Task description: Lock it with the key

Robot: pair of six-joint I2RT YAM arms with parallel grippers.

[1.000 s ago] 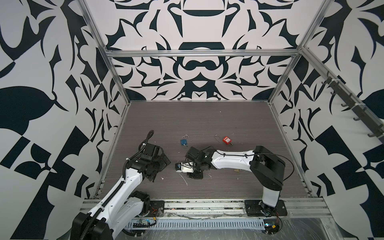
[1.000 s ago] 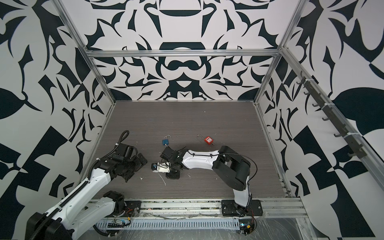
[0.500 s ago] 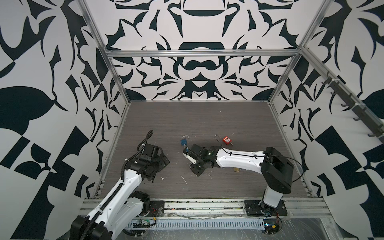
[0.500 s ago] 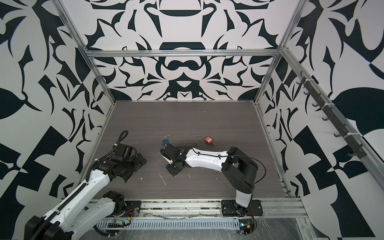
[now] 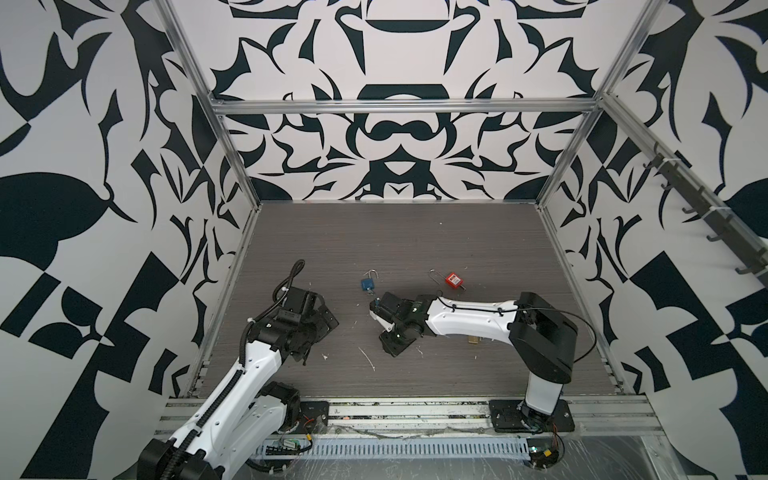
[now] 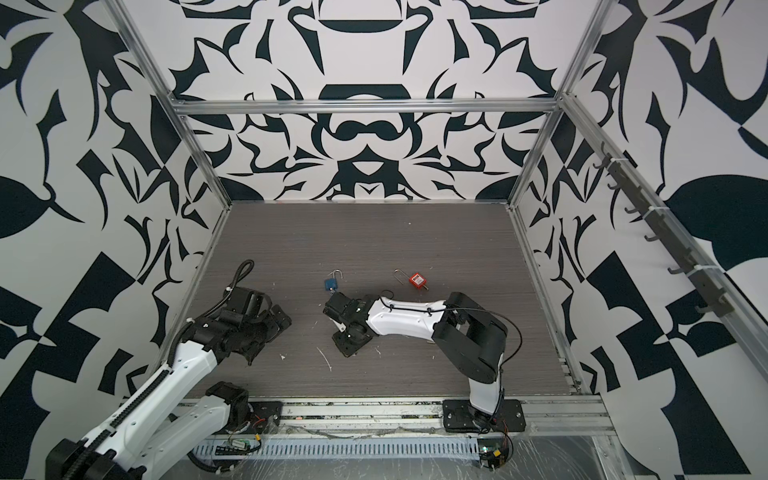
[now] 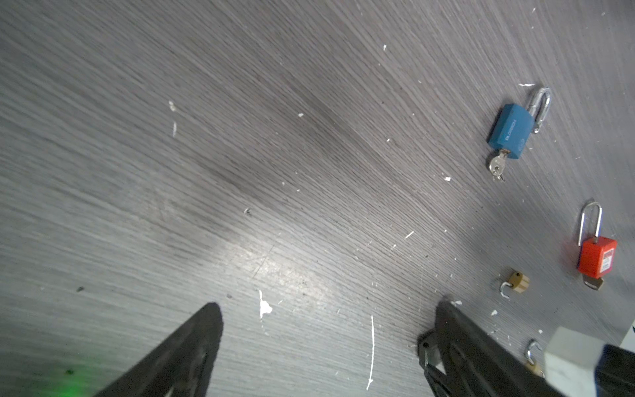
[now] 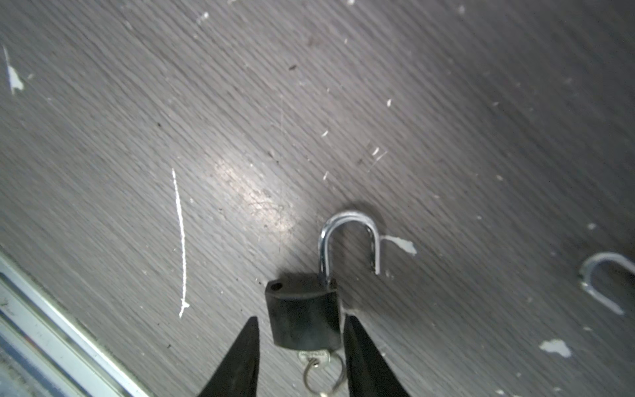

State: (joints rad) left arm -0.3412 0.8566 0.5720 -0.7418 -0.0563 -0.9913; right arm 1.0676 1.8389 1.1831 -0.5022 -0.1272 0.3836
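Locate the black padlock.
The black padlock sits between the right pincer's fingers in the right wrist view, just in front of the blue padlock seen in a top view.

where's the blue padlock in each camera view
Top view: blue padlock mid-table, left of the red padlock.
Top view: same spot, left of the red one.
Left wrist: lying flat, key in its base, near the red one.
Right wrist: not in it; the one there is a black padlock.
Shared landmark: the long white scratch, in all four.
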